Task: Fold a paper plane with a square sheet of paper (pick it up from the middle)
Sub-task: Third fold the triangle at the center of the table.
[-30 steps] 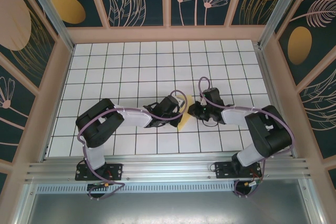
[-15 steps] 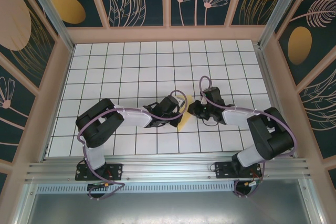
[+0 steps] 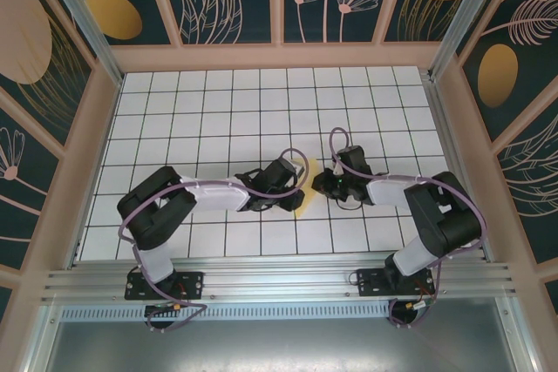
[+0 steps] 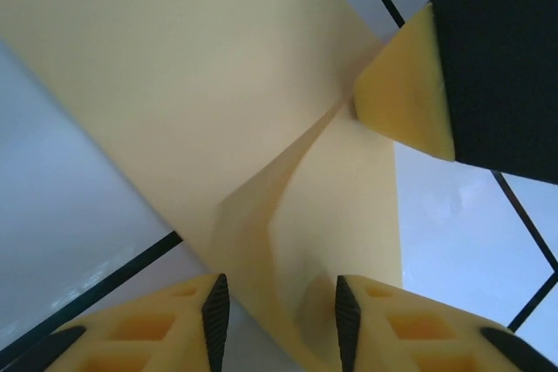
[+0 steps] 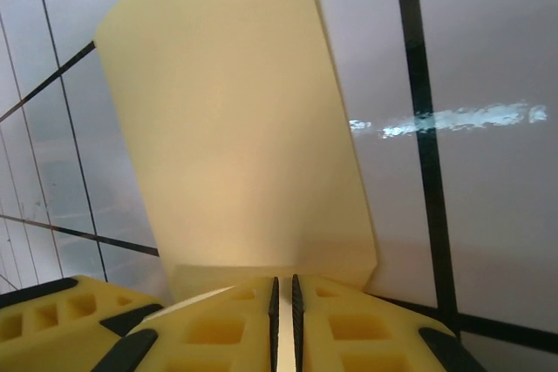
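Note:
The sheet of paper (image 3: 302, 187) is pale yellow and folded into a slim paper plane shape, lying between the two grippers at the table's middle. In the left wrist view its creased flaps (image 4: 218, 84) run between the jaws of my left gripper (image 4: 277, 320), which stand apart and do not pinch it. The left gripper (image 3: 293, 186) sits at the paper's left side. My right gripper (image 5: 283, 302) is shut on the near edge of the paper (image 5: 235, 128), a thin strip showing between its pads. It holds from the right (image 3: 319, 182), and its fingertip (image 4: 410, 93) touches the fold.
The white gridded table (image 3: 218, 111) lies open toward the back and both sides. Wooden frame walls (image 3: 100, 128) ring it. The metal rail (image 3: 279, 285) with both arm bases runs along the near edge.
My left gripper's jaws have opened and let go of the paper. The right gripper has stayed shut on it, nearly in place.

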You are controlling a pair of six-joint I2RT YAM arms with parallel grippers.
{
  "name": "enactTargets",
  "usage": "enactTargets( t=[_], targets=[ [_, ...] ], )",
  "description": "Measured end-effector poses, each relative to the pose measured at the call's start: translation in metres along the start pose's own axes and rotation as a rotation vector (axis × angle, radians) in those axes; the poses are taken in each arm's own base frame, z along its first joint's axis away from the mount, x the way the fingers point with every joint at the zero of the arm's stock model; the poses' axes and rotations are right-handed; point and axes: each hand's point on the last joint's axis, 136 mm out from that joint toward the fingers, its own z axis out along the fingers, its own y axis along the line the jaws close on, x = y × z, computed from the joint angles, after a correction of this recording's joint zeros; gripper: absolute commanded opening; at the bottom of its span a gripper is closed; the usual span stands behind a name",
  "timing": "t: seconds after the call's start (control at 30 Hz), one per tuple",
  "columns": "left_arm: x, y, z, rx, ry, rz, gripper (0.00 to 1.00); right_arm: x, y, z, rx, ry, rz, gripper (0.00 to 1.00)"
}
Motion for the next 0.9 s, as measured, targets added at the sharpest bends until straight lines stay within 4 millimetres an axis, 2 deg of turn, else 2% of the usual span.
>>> enactTargets(
  t=[0.07, 0.2, 0.3, 0.4, 0.5, 0.6, 0.77, 0.9],
  targets=[
    [-0.006, -0.002, -0.010, -0.003, -0.019, -0.017, 0.37, -0.001, 0.004, -0.004, -0.007, -0.005, -0.004, 0.17],
    [-0.029, -0.013, -0.037, 0.034, -0.092, -0.079, 0.14, -0.008, 0.018, -0.016, -0.030, -0.033, -0.026, 0.19],
    [-0.044, -0.030, -0.053, 0.116, -0.146, -0.120, 0.08, -0.014, 0.024, -0.026, -0.045, -0.064, -0.036, 0.20],
    [-0.050, -0.046, -0.058, 0.210, -0.163, -0.152, 0.04, -0.021, 0.024, -0.033, -0.049, -0.091, -0.027, 0.21],
    [-0.048, -0.058, -0.053, 0.283, -0.141, -0.169, 0.03, -0.026, 0.019, -0.038, -0.048, -0.111, -0.014, 0.26],
    [-0.038, -0.059, -0.038, 0.296, -0.091, -0.186, 0.02, -0.024, 0.012, -0.040, -0.040, -0.114, -0.003, 0.26],
    [-0.022, -0.044, -0.005, 0.218, -0.015, -0.207, 0.00, -0.018, 0.006, -0.039, -0.036, -0.096, 0.003, 0.29],
    [-0.018, -0.031, 0.000, 0.144, -0.012, -0.216, 0.00, -0.015, 0.006, -0.038, -0.040, -0.085, 0.006, 0.30]
  ],
)
